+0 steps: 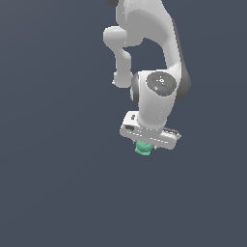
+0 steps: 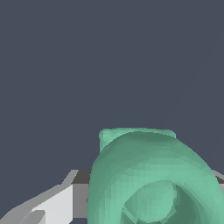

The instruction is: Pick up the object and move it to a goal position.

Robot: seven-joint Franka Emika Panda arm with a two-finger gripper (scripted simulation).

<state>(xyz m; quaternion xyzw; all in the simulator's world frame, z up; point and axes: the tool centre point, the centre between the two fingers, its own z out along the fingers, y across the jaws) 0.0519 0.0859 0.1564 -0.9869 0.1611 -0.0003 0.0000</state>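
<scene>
- The object (image 1: 143, 148) is a small teal-green, rounded plastic piece. In the exterior view it sits directly under the white gripper (image 1: 143, 146), touching its underside, and only its lower part shows below the gripper body.
- In the wrist view the object (image 2: 155, 179) fills the near part of the picture. Its ring-shaped top faces the camera, with a recessed centre inside the ring and a flatter rim behind it.
- Jaws: closed on the object and holding it. One light grey finger (image 2: 57, 203) lies against the object's side in the wrist view; the opposite finger is mostly hidden behind the object.
- The white arm (image 1: 157, 58) descends from the top of the exterior view, with its wrist pointing down.
- The surroundings are a uniform dark blue-grey surface (image 1: 58, 183); whether the object touches it cannot be determined.
</scene>
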